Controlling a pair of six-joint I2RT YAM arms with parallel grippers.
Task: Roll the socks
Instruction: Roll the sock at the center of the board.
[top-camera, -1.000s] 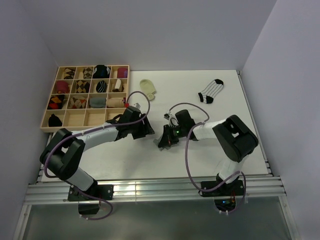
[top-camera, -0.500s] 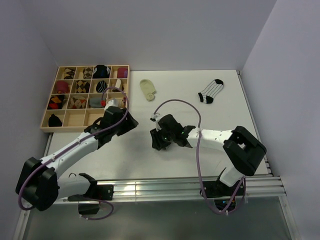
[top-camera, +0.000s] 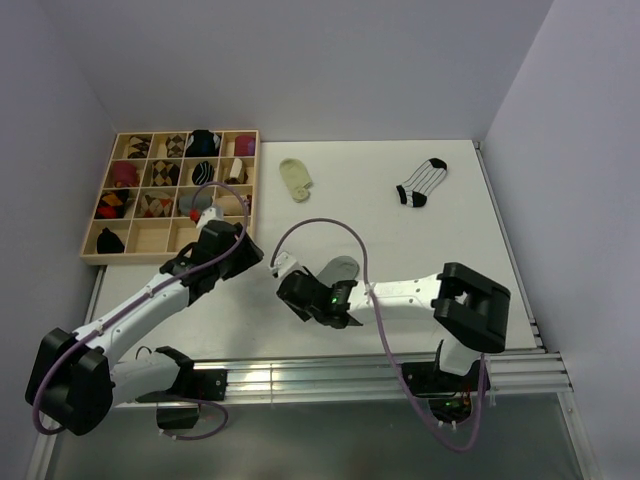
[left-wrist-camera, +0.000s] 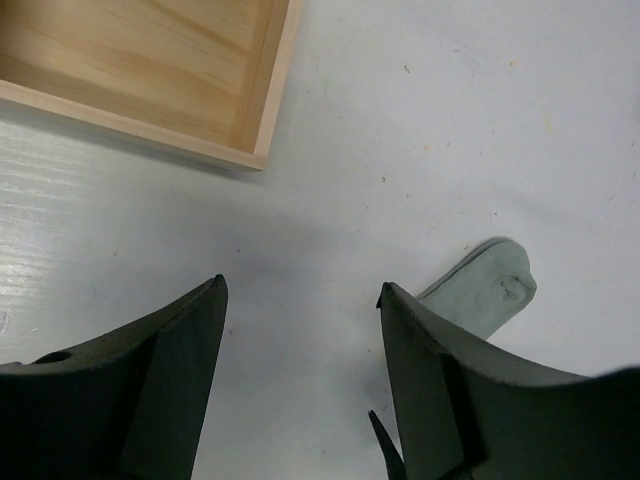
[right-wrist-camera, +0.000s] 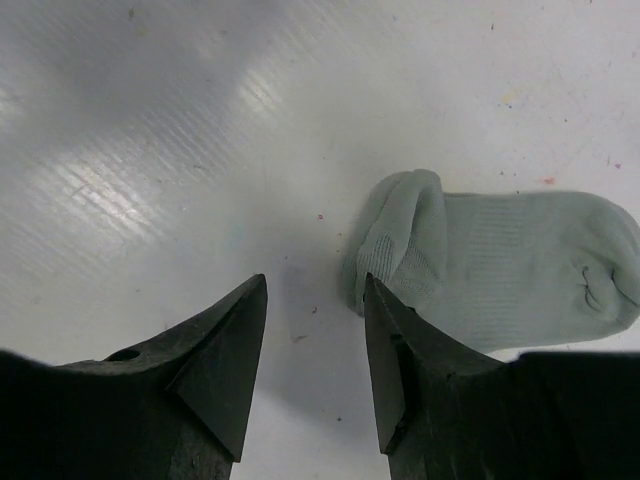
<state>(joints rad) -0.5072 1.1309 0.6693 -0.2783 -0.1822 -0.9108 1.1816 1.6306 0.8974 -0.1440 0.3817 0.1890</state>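
A plain grey sock (top-camera: 337, 269) lies flat mid-table with its cuff end folded over once (right-wrist-camera: 398, 232). My right gripper (top-camera: 293, 293) is open just beside that folded cuff, its jaws (right-wrist-camera: 315, 285) over bare table and its right fingertip (right-wrist-camera: 372, 292) at the cuff's edge. My left gripper (top-camera: 243, 257) hangs open to the left, nothing between its fingers (left-wrist-camera: 302, 290); the grey sock's toe (left-wrist-camera: 487, 288) shows past its right finger. A pale cream sock (top-camera: 296, 178) and a white sock with thin black stripes (top-camera: 421, 182) lie flat at the back.
A wooden compartment tray (top-camera: 92, 254) sits at the back left, with several rolled socks in its upper cells and bare cells along its near row. Its near right corner (left-wrist-camera: 262, 150) lies just ahead of my left gripper. Walls close in on three sides.
My right gripper has opened, let go of the grey sock and slid toward the near left. My left arm has drawn back to the left. The sock now lies uncovered.
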